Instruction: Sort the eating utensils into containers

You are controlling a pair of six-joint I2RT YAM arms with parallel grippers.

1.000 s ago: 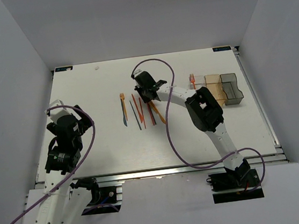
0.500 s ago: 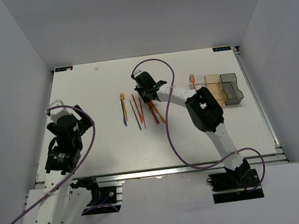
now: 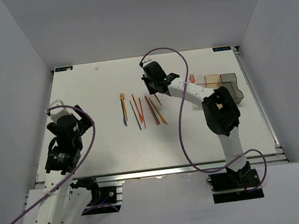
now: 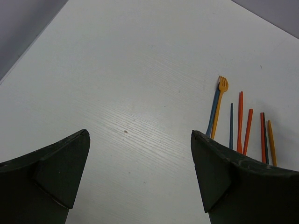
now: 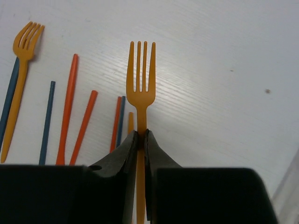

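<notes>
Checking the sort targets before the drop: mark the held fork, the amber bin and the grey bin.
held orange fork (image 5: 141,99), right wrist view, base of its tines.
amber bin (image 3: 212,76), top external view, far rim.
smoky grey bin (image 3: 229,74), top external view, far rim.

End of orange fork (image 5: 140,79) off-frame below

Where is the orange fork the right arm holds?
In the right wrist view, the orange fork is pinched by its handle in the right gripper, tines pointing away, just right of the loose utensils on the table.
</notes>
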